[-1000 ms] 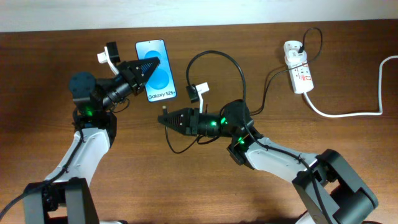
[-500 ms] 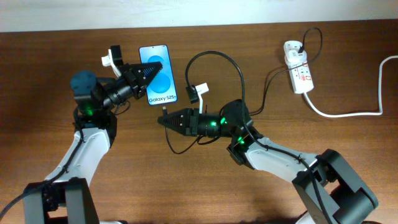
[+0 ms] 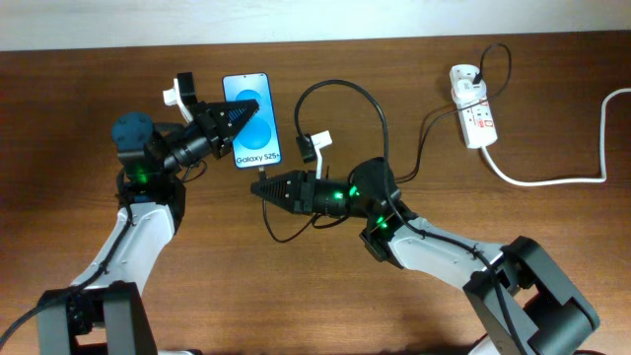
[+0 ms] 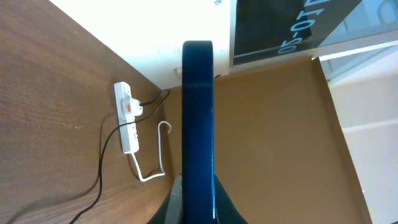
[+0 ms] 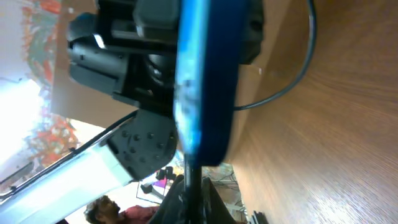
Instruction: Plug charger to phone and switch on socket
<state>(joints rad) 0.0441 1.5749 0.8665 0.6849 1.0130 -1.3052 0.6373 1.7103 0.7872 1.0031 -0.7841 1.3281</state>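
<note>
- While the phone (image 3: 258,133) was held screen-up by the left gripper (image 3: 242,106), whose fingers were clamped on its side edge, the plugging step looked to be in hand but not finished.
- At the phone's bottom edge was the small plug tip of the charger (image 3: 340,83), pinched between the narrow-set fingers of the right gripper (image 3: 264,187). The right wrist view showed the tip meeting that edge, but whether it was seated in the port could not be told.
- From the plug, the thin black cable looped down under the right gripper and ran off toward the socket (image 3: 474,110). The socket lay well apart from the phone, beyond the right gripper.
- The cable's far end appeared to be already plugged into the socket, so that part seemed done.
- The socket's red rocker switches were too small to read. Since both grippers were at the phone, I judged that the switching was left to do.
- Farther from the phone, a thick white lead (image 3: 552,181) curved away from the socket.
</note>
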